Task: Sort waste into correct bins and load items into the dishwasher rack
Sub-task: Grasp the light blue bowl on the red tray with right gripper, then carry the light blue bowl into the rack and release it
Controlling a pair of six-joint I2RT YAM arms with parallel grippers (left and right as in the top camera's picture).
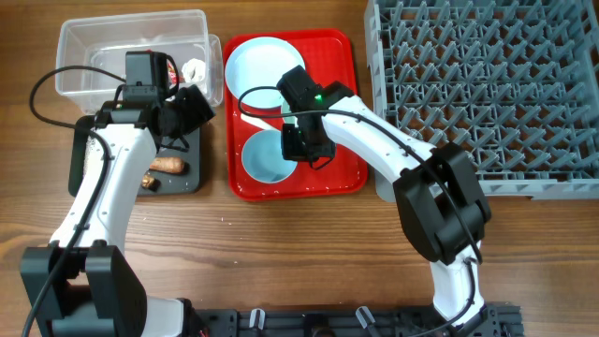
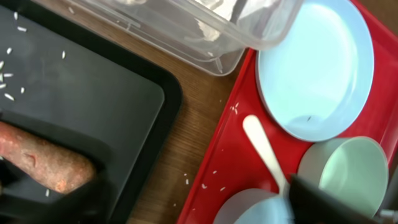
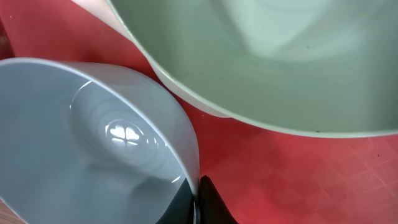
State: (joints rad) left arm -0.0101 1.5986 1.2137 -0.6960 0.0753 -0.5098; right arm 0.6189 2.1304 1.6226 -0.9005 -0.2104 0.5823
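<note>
On the red serving tray (image 1: 342, 164) lie a pale blue plate (image 1: 265, 58), a pale green bowl (image 1: 262, 100), a white spoon (image 1: 251, 120) and a pale blue bowl (image 1: 265, 159). My right gripper (image 1: 302, 142) is shut on the rim of this second bowl (image 3: 93, 143), one finger inside and one outside (image 3: 199, 196). My left gripper (image 1: 190, 108) is open and empty above the gap between black tray and red tray (image 2: 199, 211). An orange carrot piece (image 1: 169, 166) and rice grains (image 2: 12, 68) lie in the black tray (image 1: 182, 178). The yellow cup is out of view.
The clear tub (image 1: 94, 47) at the back left holds a red-and-white wrapper (image 1: 169, 71) and white tissue (image 1: 195, 68). The grey dishwasher rack (image 1: 487, 94) stands at the right, beside the red tray. A few rice grains (image 2: 211, 183) lie on the red tray.
</note>
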